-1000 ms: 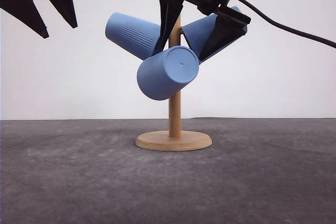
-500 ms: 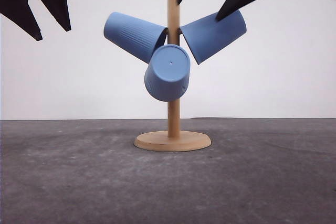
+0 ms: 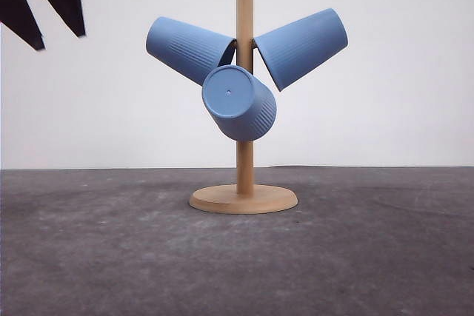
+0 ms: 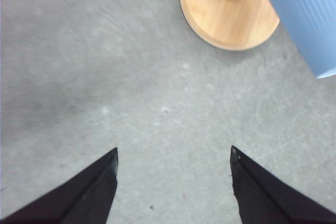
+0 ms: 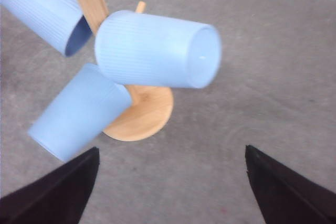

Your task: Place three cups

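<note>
We saw both hands (image 4: 173, 182) (image 5: 170, 182) spread and empty, with three cups (image 3: 238, 103) hung base-outward on the stand (image 3: 244, 199), nearer the right.

Black, pointed, wedge-shaped claw fingers (image 4: 89, 192)

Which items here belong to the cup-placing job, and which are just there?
Job items:
left cup
right cup
front cup
wooden rack that all three hang on

Just there:
grey table
white backdrop
</note>
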### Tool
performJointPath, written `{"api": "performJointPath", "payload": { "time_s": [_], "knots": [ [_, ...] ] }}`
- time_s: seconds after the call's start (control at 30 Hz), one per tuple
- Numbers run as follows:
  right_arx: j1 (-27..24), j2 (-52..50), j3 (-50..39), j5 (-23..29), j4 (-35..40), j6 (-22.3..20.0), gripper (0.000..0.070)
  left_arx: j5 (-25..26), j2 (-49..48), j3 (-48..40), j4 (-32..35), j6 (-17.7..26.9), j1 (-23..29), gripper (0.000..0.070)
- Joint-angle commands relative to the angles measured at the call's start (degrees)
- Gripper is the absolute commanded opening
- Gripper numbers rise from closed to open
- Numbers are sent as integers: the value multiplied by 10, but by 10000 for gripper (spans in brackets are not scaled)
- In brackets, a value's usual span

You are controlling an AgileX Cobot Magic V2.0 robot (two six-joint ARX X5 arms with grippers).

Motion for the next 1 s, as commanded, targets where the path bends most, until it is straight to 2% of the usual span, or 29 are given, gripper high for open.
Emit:
{"api": "performJointPath", "payload": {
  "time_s": [0.0, 0.2, 0.43, 0.57, 0.73, 0.77, 0.8, 0.83, 0.87, 0.9, 0.97],
  "knots": [
    [-3, -14, 13, 5, -7, -26, 561, -3, -14, 15, -2, 3, 5, 395],
    [-28, -105, -29, 10, -15, -55, 561, -17, -78, 4, -22, 3, 27, 394],
    [-83, -251, -175, 8, 36, -96, 533, -28, -170, -65, 5, 5, 61, 394],
    [-115, -320, -233, 4, 52, -100, 532, -27, -207, -105, 27, 3, 79, 395],
    [-129, -358, -250, 2, 40, -94, 532, -20, -216, -111, 24, -1, 80, 394],
    [-129, -360, -250, 2, 39, -94, 506, -18, -216, -111, 24, -4, 80, 376],
    [-129, -361, -250, 1, 38, -94, 432, -14, -216, -111, 24, -7, 80, 330],
    [-129, -361, -250, -4, 35, -95, 183, -7, -216, -111, 22, -6, 80, 175],
    [-129, -362, -250, -8, 33, -97, 73, 0, -216, -111, 21, -5, 80, 78],
    [-129, -362, -250, -12, 31, -98, 20, 6, -216, -111, 20, -4, 80, 14],
    [-129, -361, -250, -16, 31, -97, 13, 9, -216, -111, 20, -4, 80, 3]
  ]
}}
